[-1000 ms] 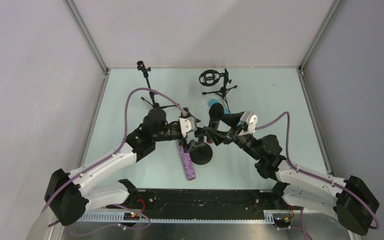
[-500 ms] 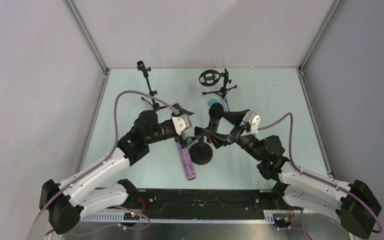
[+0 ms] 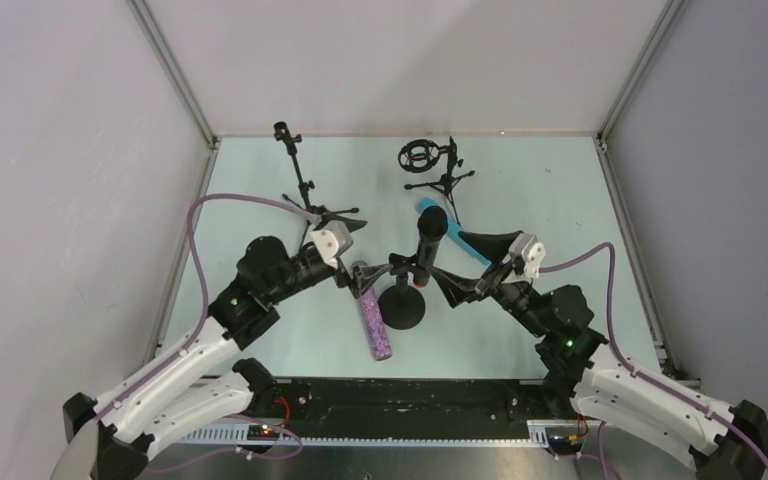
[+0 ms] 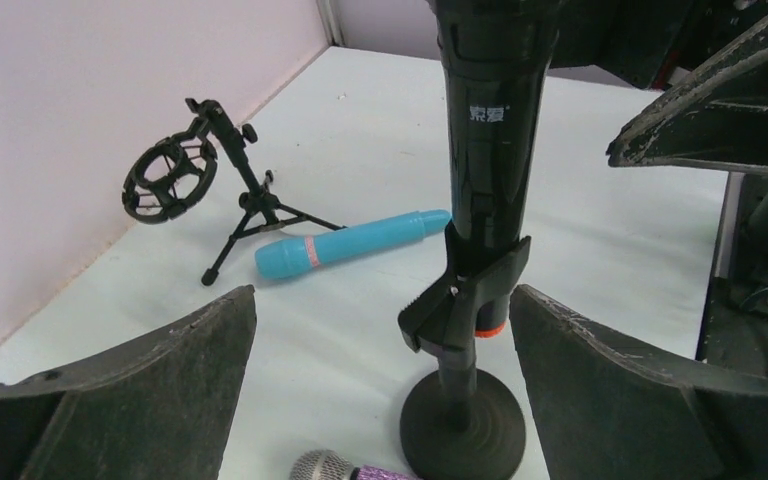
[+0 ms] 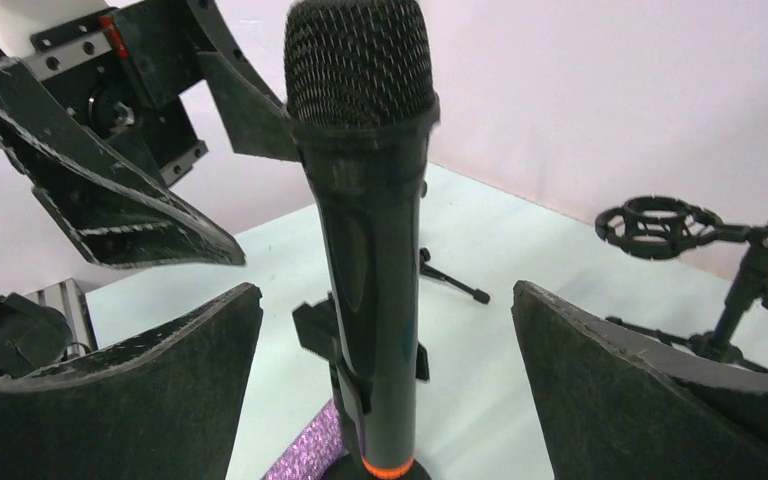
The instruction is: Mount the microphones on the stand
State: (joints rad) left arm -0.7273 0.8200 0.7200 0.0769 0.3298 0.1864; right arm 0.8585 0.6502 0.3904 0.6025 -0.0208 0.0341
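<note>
**At the round-base stand: black mic clipped in, both claws apart and empty**

Near side of the round-base stand (image 3: 402, 310), slightly left of it: the purple glitter microphone (image 3: 375, 325) lies flat on the desk (image 3: 540, 190). Its silver mesh head sits just beside the stand's base, as the left wrist view shows. Can't tell if they touch.

Left of the stand: left claw (image 3: 360, 250), fingers spread wide, nothing between them. It points at the stand, close to it but not touching.

Right of the stand: right claw (image 3: 452, 260), fingers also spread wide and empty. It faces the stand from the opposite side, close but off it.

On the stand itself: the long black microphone (image 3: 428, 245) sits upright in the clip (image 4: 465, 295), mesh head up. Its orange-red ring shows just under the clip, above the base. Neither claw touches it.

Just beyond the stand, a little right: the turquoise-blue microphone (image 3: 425, 207) lies flat on the desk. The black mic and the right claw partly cover it from above. The left wrist view shows its full length.

Farther beyond the stand: a small tripod with a ring shock mount (image 3: 420, 158), upright and holding nothing.

Far left of the stand, toward the back corner: a thin tall tripod stand (image 3: 295, 175), upright, also holding nothing.
</note>
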